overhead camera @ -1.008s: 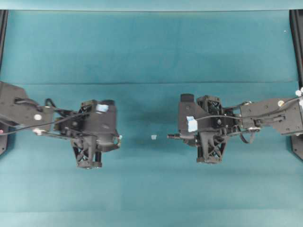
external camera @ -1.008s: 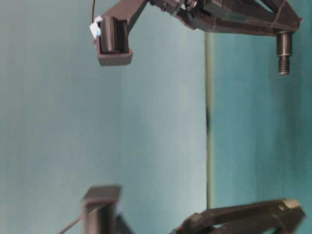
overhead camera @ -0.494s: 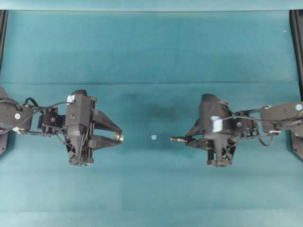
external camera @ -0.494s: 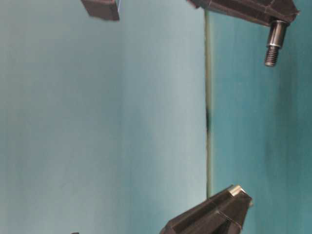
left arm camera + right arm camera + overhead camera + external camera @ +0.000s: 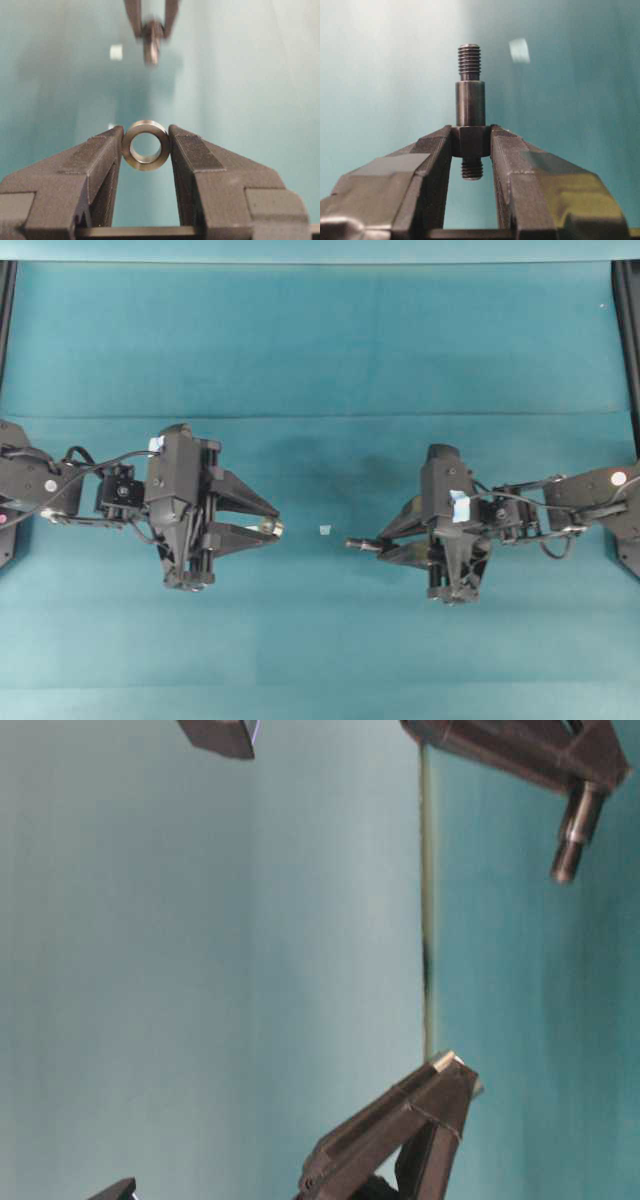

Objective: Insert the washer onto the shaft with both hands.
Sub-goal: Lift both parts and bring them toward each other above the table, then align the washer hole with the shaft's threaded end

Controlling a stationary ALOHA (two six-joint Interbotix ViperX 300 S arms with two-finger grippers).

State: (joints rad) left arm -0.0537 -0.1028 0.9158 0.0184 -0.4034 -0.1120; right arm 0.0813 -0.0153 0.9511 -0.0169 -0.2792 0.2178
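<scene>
- The washer [image 5: 146, 145] was a thick grey metal ring with a bright rim and a round centre hole through which the teal bench [image 5: 320, 350] showed.
- It sat pinched edge-on between the tips of the left gripper [image 5: 146, 142], one black finger [image 5: 102, 150] touching it at 9 o'clock and the other at 3 o'clock, so the left fingers were clenched on the washer.
- In the overhead view the washer [image 5: 268, 528] showed only as a small pale glint at the tip of the left gripper [image 5: 266, 524], which pointed toward 3 o'clock, above the bench.
- The shaft [image 5: 470, 107] was a short dark stepped rod: a threaded thin end at 12 o'clock, a smooth barrel below it, a thicker collar, and a second threaded stub at 6 o'clock.
- The right gripper [image 5: 471, 142] had its fingers clamped on the collar, one on each side, with the shaft standing straight out beyond the tips.
- From overhead the shaft [image 5: 360, 543] stuck out of the right gripper [image 5: 383, 546] toward 9 o'clock, aimed at the left gripper, with a clear gap between the two.
- A small pale tape scrap [image 5: 324, 530] lay on the bench between the two grippers.
- In the table-level view the shaft [image 5: 577, 832] hung tilted from the right gripper's tip at the upper right, and the left gripper's tip [image 5: 447, 1070] rose from the lower edge.
</scene>
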